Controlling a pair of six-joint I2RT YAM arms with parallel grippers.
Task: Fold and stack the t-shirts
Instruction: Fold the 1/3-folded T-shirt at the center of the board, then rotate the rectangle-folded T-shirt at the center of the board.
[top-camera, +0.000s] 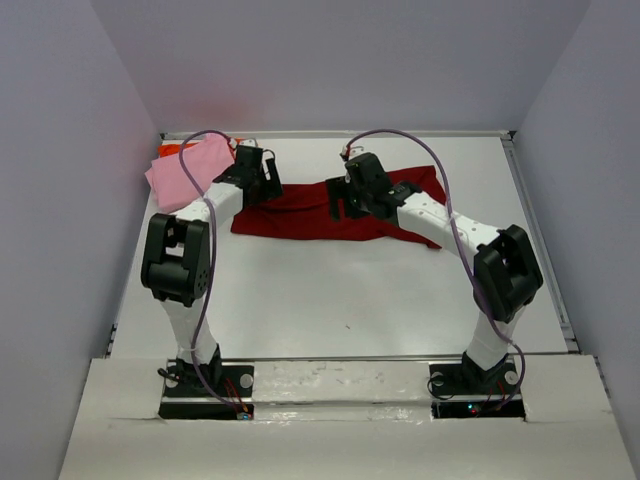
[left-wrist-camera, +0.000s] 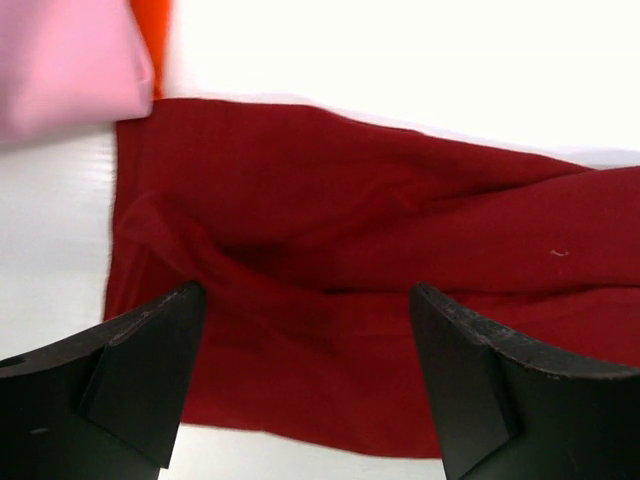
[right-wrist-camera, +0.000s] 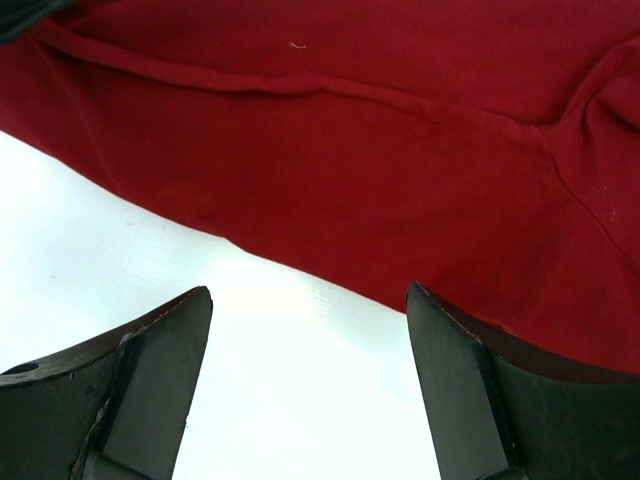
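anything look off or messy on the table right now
Nothing spilled or damaged. The dark red shirt lies as a rumpled, uneven band across the far table, creases bunched near its left end. The pink shirt sits skewed over the orange-red shirt in the far left corner.

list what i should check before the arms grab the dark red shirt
1. Left gripper open: ok, jaws wide above the crimson shirt.
2. Right gripper open: ok, jaws wide over the shirt's edge.
3. Both grippers empty: ok, no cloth between the fingers.
4. Crimson shirt lying flat: not ok, creases show in the left wrist view.
5. Pink shirt apart from the crimson one: cannot tell, their corners come close together.
6. Orange-red shirt folded: cannot tell, mostly hidden under the pink.
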